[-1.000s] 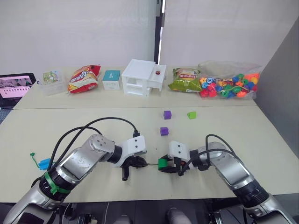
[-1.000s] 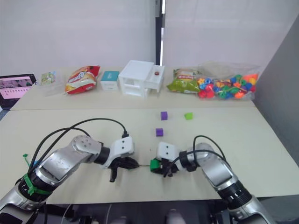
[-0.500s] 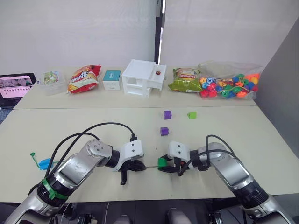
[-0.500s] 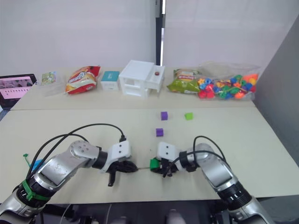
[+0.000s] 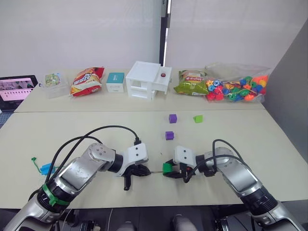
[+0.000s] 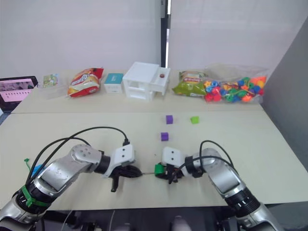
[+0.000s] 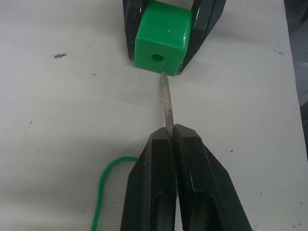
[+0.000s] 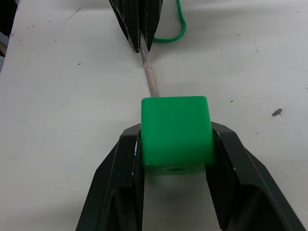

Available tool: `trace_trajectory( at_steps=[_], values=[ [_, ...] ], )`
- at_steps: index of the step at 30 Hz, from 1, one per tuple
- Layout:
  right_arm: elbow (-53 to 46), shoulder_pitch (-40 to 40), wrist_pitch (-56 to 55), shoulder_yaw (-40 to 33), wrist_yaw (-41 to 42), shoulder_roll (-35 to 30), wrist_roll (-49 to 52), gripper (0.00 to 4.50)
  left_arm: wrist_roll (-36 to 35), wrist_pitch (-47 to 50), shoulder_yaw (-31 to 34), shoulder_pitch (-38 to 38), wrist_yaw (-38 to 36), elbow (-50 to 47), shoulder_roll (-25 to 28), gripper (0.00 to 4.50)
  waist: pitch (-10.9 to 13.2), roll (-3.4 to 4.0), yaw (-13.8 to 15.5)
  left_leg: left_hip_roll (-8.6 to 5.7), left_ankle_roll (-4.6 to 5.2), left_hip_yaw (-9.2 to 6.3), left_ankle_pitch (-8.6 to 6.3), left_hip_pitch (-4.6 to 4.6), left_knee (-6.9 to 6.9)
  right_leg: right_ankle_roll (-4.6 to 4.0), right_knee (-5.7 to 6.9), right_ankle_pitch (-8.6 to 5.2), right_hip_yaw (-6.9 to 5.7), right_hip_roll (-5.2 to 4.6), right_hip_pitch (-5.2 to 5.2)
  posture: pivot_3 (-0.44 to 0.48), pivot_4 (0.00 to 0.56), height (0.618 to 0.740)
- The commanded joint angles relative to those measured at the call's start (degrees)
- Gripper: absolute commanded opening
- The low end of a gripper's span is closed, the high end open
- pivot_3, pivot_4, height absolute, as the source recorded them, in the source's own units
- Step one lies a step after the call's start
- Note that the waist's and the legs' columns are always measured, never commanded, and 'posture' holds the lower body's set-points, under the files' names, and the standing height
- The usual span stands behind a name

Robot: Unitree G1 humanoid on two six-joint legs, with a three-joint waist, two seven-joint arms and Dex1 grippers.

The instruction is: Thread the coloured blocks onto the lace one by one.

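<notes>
Your left gripper (image 7: pixel 169 137) is pinched tight on the lace (image 7: pixel 166 103) just behind its stiff pale tip, which sits at the lower edge of the dark green block (image 7: pixel 161 36), seemingly just under the hole. Your right gripper (image 8: pixel 175 168) clamps that block near the worktop's (image 5: pixel 96 130) front edge. Two purple blocks (image 5: pixel 169 135) and a light green block (image 5: pixel 197 118) lie farther back.

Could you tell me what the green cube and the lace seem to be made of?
The green cube looks like moulded plastic: smooth, glossy faces, rounded edges, a clean round hole. The lace appears to be a braided textile cord, judging by its twisted weave. Its stiff pale tip looks coated or hardened, with a rough, speckled surface; the exact material is unclear.
</notes>
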Motion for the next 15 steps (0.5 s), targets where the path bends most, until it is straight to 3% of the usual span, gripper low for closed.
trace_trajectory(
  at_steps=[1,15],
  values=[
    [-0.6,0.7,-0.1,1.2,0.4,-0.4,-0.2,1.20,0.6,-0.7,1.1,-1.5,-0.1,-1.1,0.8,0.00,0.0,0.00,0.0,0.00,0.00,0.00,0.00,0.00,0.00,0.00,0.00,0.00,0.00,0.00,0.00,0.000,0.150,0.740],
    [-1.0,1.0,0.4,1.0,-0.2,-0.4,-0.1,1.20,0.1,-0.2,1.6,-1.7,0.5,-1.1,-0.8,0.00,0.0,0.00,0.0,0.00,0.00,0.00,0.00,0.00,0.00,0.00,0.00,0.00,0.00,0.00,0.00,0.000,0.150,0.740]
  ],
)
